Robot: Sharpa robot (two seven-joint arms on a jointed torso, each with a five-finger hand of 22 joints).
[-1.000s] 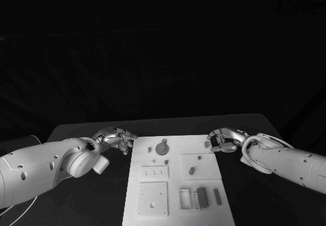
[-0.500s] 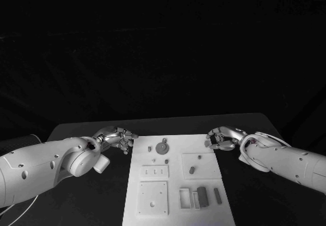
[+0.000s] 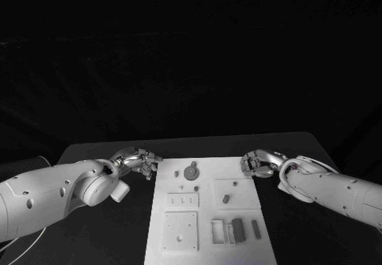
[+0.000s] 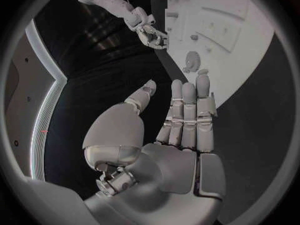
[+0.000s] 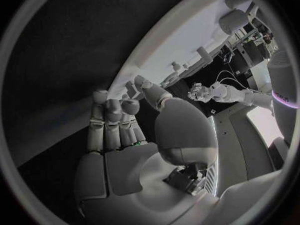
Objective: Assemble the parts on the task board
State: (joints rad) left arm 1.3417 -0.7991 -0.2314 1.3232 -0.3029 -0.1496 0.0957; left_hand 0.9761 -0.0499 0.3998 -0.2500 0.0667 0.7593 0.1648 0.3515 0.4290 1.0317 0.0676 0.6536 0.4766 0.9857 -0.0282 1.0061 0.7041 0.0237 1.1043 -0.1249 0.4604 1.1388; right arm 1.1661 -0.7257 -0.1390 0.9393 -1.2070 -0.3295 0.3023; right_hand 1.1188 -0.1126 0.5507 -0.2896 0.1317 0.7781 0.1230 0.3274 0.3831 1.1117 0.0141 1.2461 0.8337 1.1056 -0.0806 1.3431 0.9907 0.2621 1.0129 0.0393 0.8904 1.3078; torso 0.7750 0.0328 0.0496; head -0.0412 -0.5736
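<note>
The white task board (image 3: 205, 212) lies in the middle of the black table. On its far end sit a round grey gear part (image 3: 191, 173) and a small peg (image 3: 176, 174). A small oblong part (image 3: 225, 199) rests on a raised square plate, and dark bars (image 3: 237, 229) lie near the board's near end. My left hand (image 3: 139, 162) hovers beside the board's far left corner, holding nothing. My right hand (image 3: 259, 163) is at the far right corner, also holding nothing. The left wrist view shows my left hand (image 4: 178, 127) with fingers stretched toward the gear (image 4: 194, 61). In the right wrist view my right hand (image 5: 128, 135) is spread beside the board's edge (image 5: 181, 40).
Black table (image 3: 302, 221) extends on both sides of the board. Two more white square plates (image 3: 180, 226) sit on the board's left column. In the left wrist view the right hand (image 4: 150, 29) shows across the board.
My right hand has drifted a little inward and farther back, toward the board's far right corner. The left hand has barely shifted.
</note>
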